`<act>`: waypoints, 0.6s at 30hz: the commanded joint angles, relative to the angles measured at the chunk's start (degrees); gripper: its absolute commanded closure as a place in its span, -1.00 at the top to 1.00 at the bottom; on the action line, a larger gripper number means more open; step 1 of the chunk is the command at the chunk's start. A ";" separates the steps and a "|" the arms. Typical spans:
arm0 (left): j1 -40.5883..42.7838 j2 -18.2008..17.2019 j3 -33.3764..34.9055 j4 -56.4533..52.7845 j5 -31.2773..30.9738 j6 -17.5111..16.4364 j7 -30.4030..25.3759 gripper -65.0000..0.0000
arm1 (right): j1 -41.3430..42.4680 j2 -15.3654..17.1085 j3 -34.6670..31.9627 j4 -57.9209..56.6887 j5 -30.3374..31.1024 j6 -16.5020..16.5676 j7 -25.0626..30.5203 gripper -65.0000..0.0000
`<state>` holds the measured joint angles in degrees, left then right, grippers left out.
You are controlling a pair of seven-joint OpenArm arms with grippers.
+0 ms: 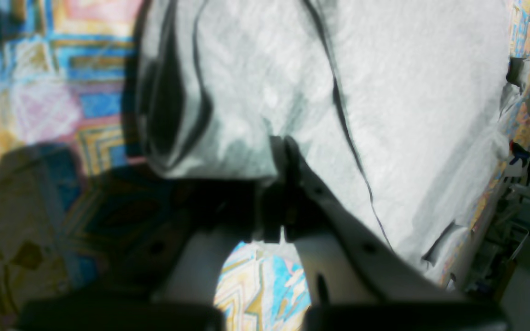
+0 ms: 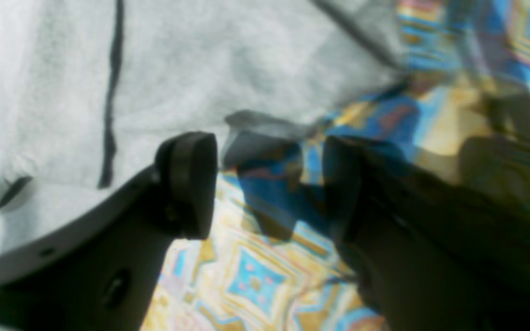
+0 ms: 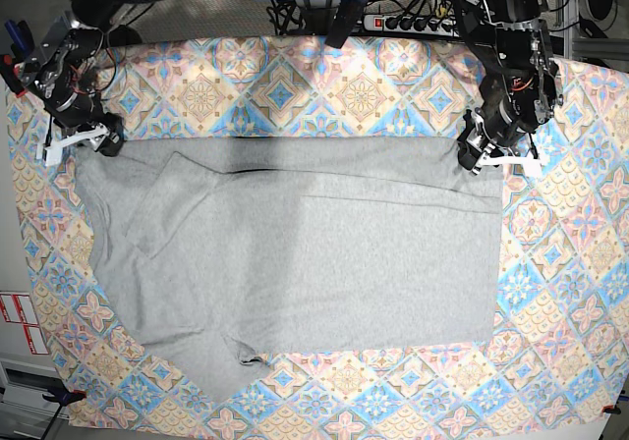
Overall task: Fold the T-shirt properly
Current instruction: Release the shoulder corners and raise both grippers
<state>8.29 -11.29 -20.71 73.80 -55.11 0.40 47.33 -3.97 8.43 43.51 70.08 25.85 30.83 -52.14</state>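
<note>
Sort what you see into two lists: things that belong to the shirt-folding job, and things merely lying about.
Belongs to the job:
T-shirt
left hand, shut on the shirt's corner
right hand, open

Lying about:
patterned tablecloth
power strip
cables

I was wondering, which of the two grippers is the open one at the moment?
The right gripper, at the base view's left by the T-shirt corner: its jaws stand apart over the tablecloth. The left gripper is shut on the shirt's edge.
</note>
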 commanded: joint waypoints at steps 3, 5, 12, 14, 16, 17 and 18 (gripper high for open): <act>-0.25 -0.36 0.09 0.53 -0.05 0.08 0.54 -1.00 | 0.49 1.02 -0.03 -0.33 0.40 0.25 0.58 0.06; -0.25 -0.36 0.09 0.53 -0.05 0.08 0.54 -1.00 | 0.76 1.02 -0.12 -2.26 0.40 0.25 0.58 0.06; -0.25 -0.36 0.09 0.53 -0.05 0.08 0.54 -1.00 | 4.19 1.02 -0.12 -6.04 0.40 0.34 0.23 0.06; 0.36 -0.36 0.01 0.53 -0.05 0.08 0.54 -1.00 | 4.27 1.02 -0.12 -5.60 0.40 0.34 0.05 -0.01; 0.80 -0.36 0.01 0.62 -0.14 -0.01 0.54 -1.00 | 4.36 1.02 -0.12 -5.51 0.40 0.34 0.05 -0.20; 0.89 -0.36 0.01 0.62 -0.14 -0.01 0.54 -1.00 | 4.27 1.02 -0.12 -5.51 0.40 0.34 0.05 -0.33; 0.98 -0.36 -0.17 0.62 -0.14 -0.01 0.54 -1.00 | 4.19 1.02 -0.12 -5.42 0.40 0.34 0.05 -0.47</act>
<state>9.26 -11.27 -20.78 73.82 -55.79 0.14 47.07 0.03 8.88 43.51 64.07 26.20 31.18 -51.31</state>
